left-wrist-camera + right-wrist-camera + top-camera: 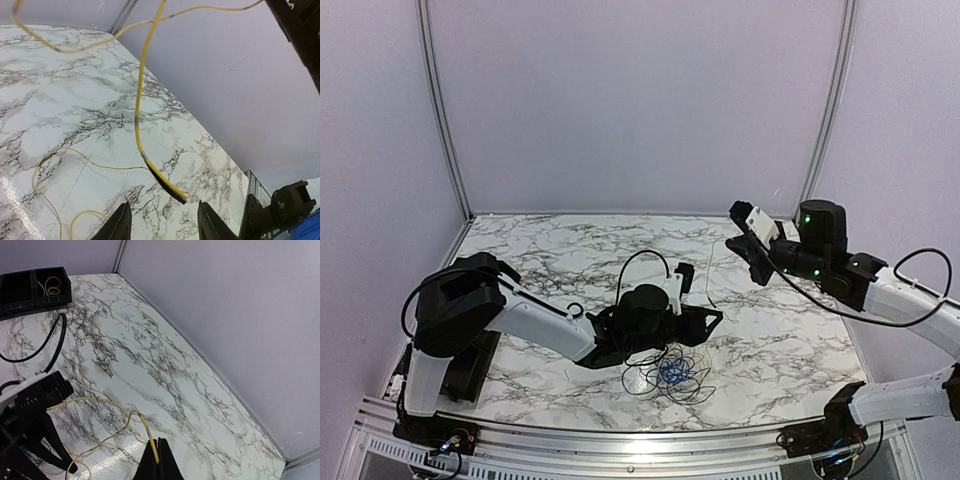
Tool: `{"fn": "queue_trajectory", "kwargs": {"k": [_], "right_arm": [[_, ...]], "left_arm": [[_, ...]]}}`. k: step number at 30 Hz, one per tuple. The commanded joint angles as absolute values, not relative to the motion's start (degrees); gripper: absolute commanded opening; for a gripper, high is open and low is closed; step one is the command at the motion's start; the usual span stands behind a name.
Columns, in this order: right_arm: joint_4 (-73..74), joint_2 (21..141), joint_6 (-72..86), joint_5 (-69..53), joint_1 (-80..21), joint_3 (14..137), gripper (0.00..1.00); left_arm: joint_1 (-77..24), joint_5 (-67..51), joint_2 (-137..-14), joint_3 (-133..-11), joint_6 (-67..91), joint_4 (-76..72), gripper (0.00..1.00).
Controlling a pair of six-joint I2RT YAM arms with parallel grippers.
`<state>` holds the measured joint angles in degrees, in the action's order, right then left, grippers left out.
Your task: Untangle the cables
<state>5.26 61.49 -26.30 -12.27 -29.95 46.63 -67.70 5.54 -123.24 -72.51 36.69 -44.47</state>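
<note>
Containers: one black bin [30, 310] on the marble table [560, 250]. It shows best from my right wrist, at the upper left of that view. It has two compartments side by side. The right-hand one holds one short yellow wire loop [50, 288]. I cannot make out what is in the other.

Counts:
- Yellow cables [139, 107]: at least two.
- Blue cable [670, 373]: one, a small bundle.
- Black cables [642, 382]: thin loops, number not resolvable.
- Grippers: two.

The blue and black cables lie in one loose heap on the table. The heap is just on the near-edge side of my left wrist.

Right gripper [156, 459]: raised over the right side of the table. My fingers are clenched on a yellow cable. In the wrist view the cable leaves the pinch upward, then bends left and runs over the marble toward my left gripper [164, 214].

Left gripper: low over mid-table, fingers spread, grasping nothing.

Orientation, from the left wrist view: one stretch of the yellow cable hangs close to vertical, with its long axis running top to bottom of the view. It curves near the bottom, and its dark tip points lower right. The tip sits just above the gap between my left fingers, and I cannot tell whether it touches them. More yellow loops lie flat on the marble to the left of those fingers.
</note>
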Motion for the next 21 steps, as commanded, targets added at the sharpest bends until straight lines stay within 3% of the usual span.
{"fn": "queue_trajectory", "kwargs": {"k": [1,4,7,15,21], "right_arm": [[2.65,59.97,-25.58,-11.69,-29.53,46.36,0.00],[2.72,59.53,-25.75,-11.86,-29.53,46.15,0.00],[2.51,59.50,-26.09,-12.02,-29.53,45.85,0.00],[2.29,60.03,-26.27,-12.02,-29.70,45.47,0.00],[2.19,59.99,-26.28,-11.56,-29.75,45.39,0.00]], "left_arm": [[-67.51,3.81,-125.81,-76.48,37.32,-44.17,0.41],[-67.35,4.32,-126.61,-77.17,36.94,-44.13,0.29],[-67.08,5.06,-126.76,-77.09,37.17,-44.25,0.26],[-67.15,3.25,-125.43,-76.49,38.70,-44.74,0.39],[-67.15,11.44,-118.62,-65.19,42.33,-41.09,0.39]]}}
